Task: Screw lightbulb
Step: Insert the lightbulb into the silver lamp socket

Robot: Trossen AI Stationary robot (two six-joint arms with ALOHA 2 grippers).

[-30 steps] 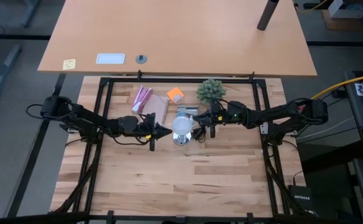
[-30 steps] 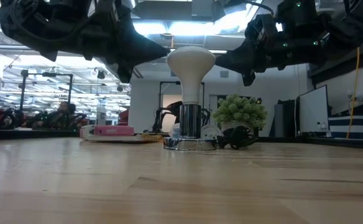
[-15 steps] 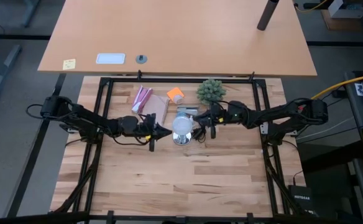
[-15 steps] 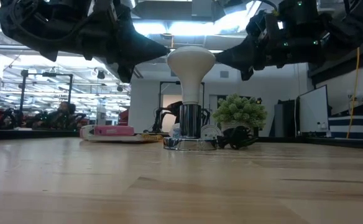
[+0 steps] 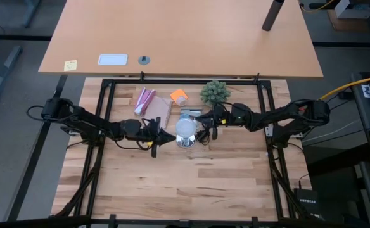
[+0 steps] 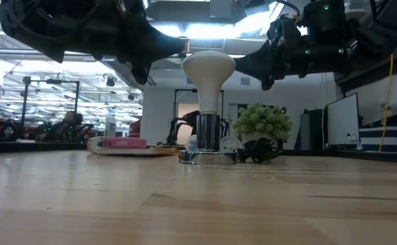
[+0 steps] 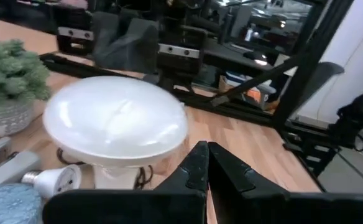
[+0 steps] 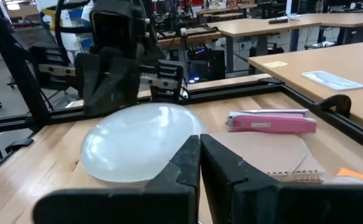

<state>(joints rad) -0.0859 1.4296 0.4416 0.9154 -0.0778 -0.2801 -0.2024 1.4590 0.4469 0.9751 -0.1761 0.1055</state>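
i see lightbulb (image 5: pixel 185 127) upright in socket base (image 5: pixel 185 142), axis vertical. left gripper (image 5: pixel 166 134) and right gripper (image 5: pixel 201 118) flank dome, both closed, holding nothing. roughly equidistant.

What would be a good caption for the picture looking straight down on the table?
Two robot arms flank a white lightbulb upright in its silver socket base, shut left gripper and right gripper at its sides.

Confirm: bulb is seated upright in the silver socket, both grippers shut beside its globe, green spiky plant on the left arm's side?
Not quite. The green spiky plant sits on the right arm's side, as the high view shows. The rest holds: lightbulb upright in the silver socket, left gripper and right gripper shut beside its globe.
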